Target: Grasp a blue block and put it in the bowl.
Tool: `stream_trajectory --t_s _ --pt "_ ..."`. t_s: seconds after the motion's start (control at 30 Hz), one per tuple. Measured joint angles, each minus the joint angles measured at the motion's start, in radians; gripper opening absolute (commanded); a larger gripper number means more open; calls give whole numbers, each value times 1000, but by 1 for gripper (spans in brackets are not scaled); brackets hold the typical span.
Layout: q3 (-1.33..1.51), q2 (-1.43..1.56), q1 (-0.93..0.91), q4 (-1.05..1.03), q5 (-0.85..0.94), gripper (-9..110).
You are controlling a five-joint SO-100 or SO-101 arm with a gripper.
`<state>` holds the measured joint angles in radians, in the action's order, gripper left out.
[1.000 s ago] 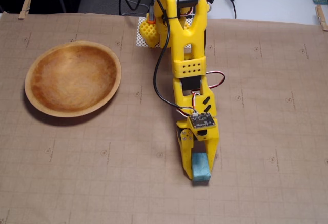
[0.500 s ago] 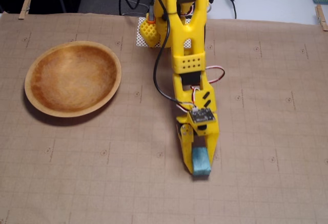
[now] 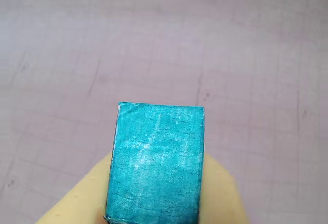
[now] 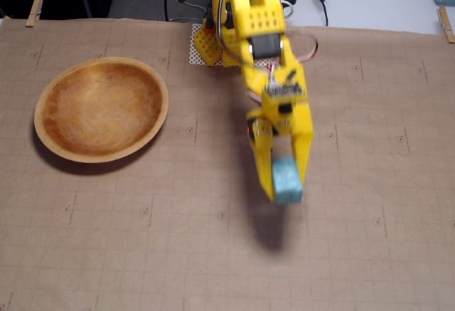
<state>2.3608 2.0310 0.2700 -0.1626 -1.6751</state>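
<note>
The blue block (image 4: 287,180) hangs above the brown mat, held between the yellow fingers of my gripper (image 4: 286,186), which is shut on it. Its shadow falls on the mat just below. In the wrist view the blue block (image 3: 156,162) fills the lower middle, with yellow fingers (image 3: 77,203) on both sides of it. The wooden bowl (image 4: 101,107) sits on the mat at the left of the fixed view, well apart from the gripper, and holds nothing.
A brown gridded mat (image 4: 370,204) covers the table. My arm's base (image 4: 213,40) stands at the top centre with cables behind it. Wooden clothespins (image 4: 33,8) clip the mat's far corners.
The gripper has risen off the mat with the blue block in it and drawn back toward the arm's base. The bowl has not moved.
</note>
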Motion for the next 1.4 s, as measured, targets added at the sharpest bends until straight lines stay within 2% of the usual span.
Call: stream_trajectory --t_s 0.13,0.33,0.93,1.4 --pt "-11 155 -28 -156 -2 -2" --pt "-91 215 -186 -362 35 -2" --pt "-75 215 -661 -399 103 -2" --pt "20 216 -856 -399 103 -2"
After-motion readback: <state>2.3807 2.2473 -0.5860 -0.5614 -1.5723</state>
